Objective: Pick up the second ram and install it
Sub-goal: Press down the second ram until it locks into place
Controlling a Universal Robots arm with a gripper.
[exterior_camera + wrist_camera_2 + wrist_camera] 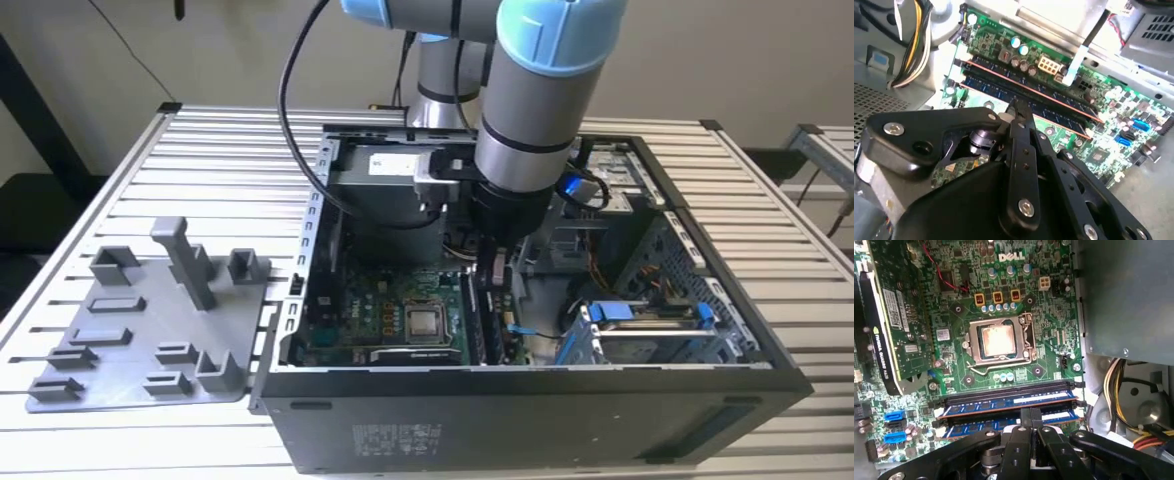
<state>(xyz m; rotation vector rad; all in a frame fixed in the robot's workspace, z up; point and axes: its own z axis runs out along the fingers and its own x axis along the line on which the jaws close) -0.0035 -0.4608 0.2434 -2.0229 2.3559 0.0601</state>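
Dark second ram [1009, 411] under hand [1029, 417].

The exterior view looks down from above and in front at the open computer case [534, 380] on the slatted table [214, 150], far enough to see my whole lower arm. Both wrist views sit close behind my gripper [1030, 416] and face the motherboard [1004, 300] [1094, 100] from opposite sides, it seems. They share the memory slots [1009, 395] [1024, 85].

An open computer case [534, 420] sits on the slatted desk [214, 150] — a grey holder tray [147, 340] lies just beside it, on the exterior view's left.
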